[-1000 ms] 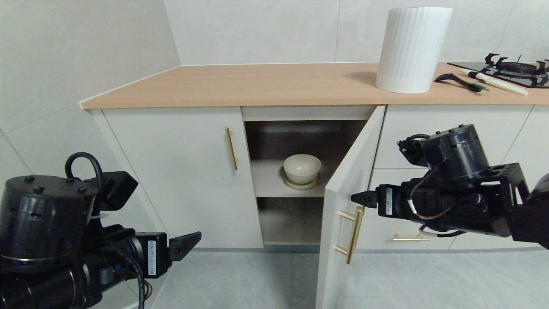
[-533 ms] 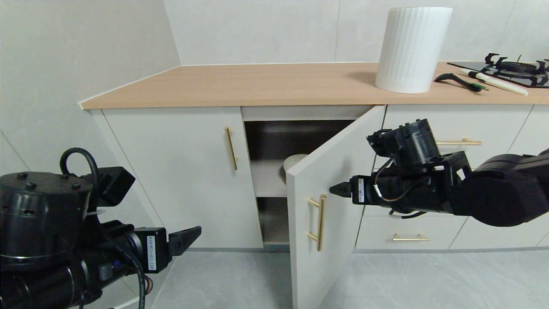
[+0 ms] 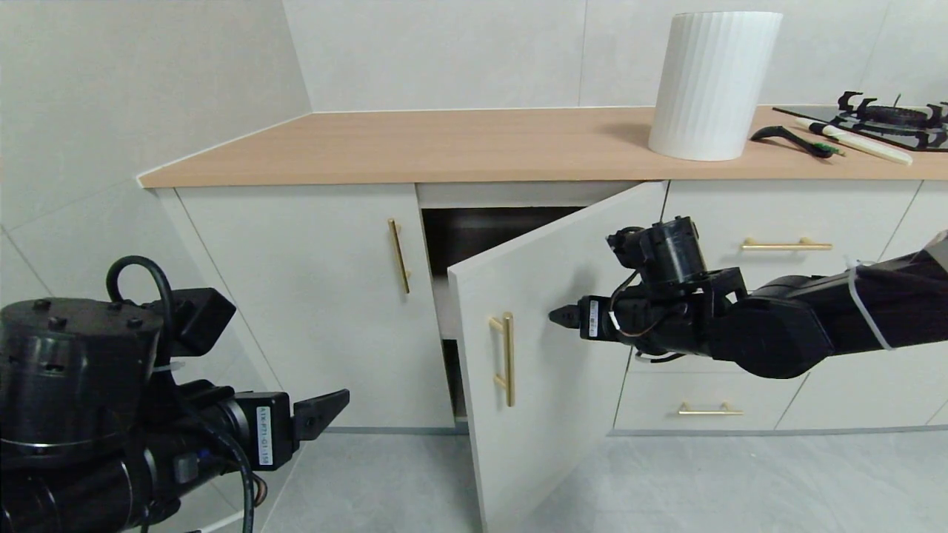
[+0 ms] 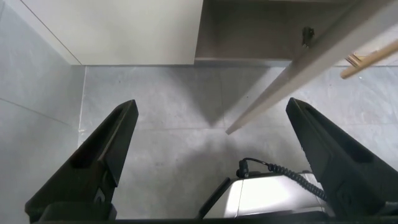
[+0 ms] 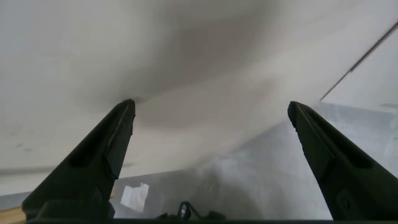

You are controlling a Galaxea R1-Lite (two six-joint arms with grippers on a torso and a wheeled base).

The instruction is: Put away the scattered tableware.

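Observation:
The white cabinet door (image 3: pixel 548 296) with its gold handle (image 3: pixel 505 359) stands partly swung in, leaving a narrow dark gap to the cupboard (image 3: pixel 474 229). My right gripper (image 3: pixel 561 315) is against the door's outer face, just right of the handle. In the right wrist view its fingers (image 5: pixel 211 107) are spread open with the door face (image 5: pixel 186 56) close in front and nothing between them. My left gripper (image 3: pixel 329 407) hangs low at the left over the floor, open and empty (image 4: pixel 211 104). The left wrist view shows the door's lower edge (image 4: pixel 298 74) and handle (image 4: pixel 370 59).
A tall white ribbed container (image 3: pixel 712 85) stands on the wooden counter (image 3: pixel 444 144). Right of it lie a black utensil (image 3: pixel 785 137) and a white-handled knife (image 3: pixel 859 142) beside the stove grate (image 3: pixel 892 118). Drawers with gold handles (image 3: pixel 785 243) sit at the right. The grey floor (image 3: pixel 385 481) is free.
My right gripper has moved left, pushing the door from wide open to about half open. The bowl on the shelf is now hidden behind the door. The left arm has barely moved.

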